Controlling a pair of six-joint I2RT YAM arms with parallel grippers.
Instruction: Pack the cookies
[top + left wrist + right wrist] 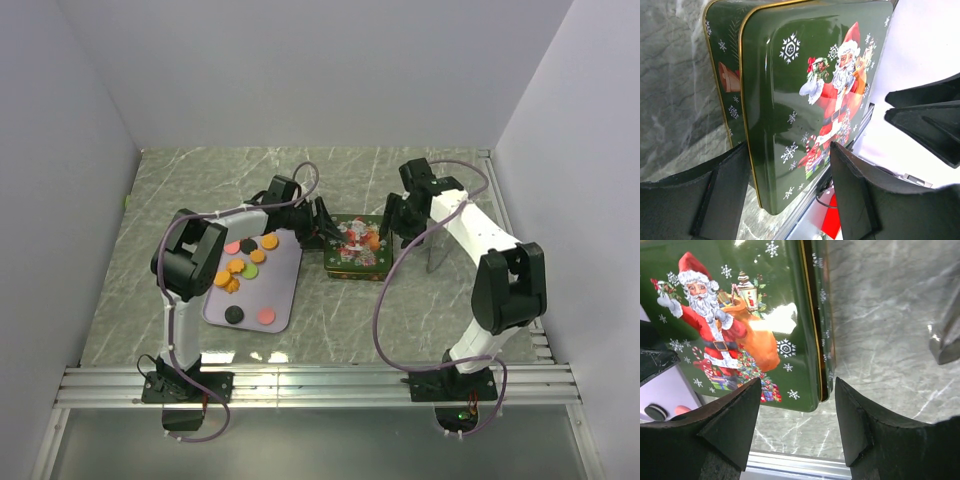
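The cookies are small flat discs, mostly orange with pink, black and green ones, lying on a lavender tray left of centre. A green Santa tin with its lid on sits right of the tray. My left gripper is open, its fingers astride the tin's left end. Over the tin's right edge my right gripper is open too, with nothing held. A black cookie and a pink one show at the lower left of the right wrist view.
A thin metal stand is just right of the tin, seen as a grey blur in the right wrist view. An aluminium rail runs along the near table edge. White walls close off the left, back and right.
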